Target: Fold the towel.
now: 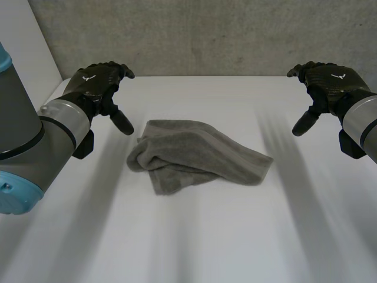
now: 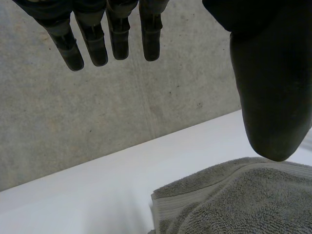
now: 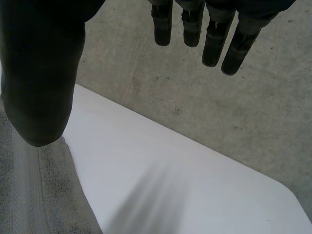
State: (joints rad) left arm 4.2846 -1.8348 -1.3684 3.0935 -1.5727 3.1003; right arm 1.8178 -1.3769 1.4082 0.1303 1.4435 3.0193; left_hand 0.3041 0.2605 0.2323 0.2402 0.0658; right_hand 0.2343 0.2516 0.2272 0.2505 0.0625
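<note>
Grey towel (image 1: 197,156) lies bunched near the middle of the white counter (image 1: 206,247), loosely doubled over itself, with uneven edges and a banded hem along its far side. The left robot hand (image 1: 97,82) hovers to the towel's far left; the right robot hand (image 1: 327,79) hovers well apart to its far right. Both have fingers straight and spread from the thumb, holding nothing (wrist views agree: left fingers (image 2: 92,44) and right fingers (image 3: 214,39) are clear of the cloth). Judged step: reach and take hold. To do it well, each robot hand should probably come down on a separate outer corner, pinch a single layer, and spread the cloth flat before folding. Markings: a small white emblem on the back of each robot hand; no legible writing.
</note>
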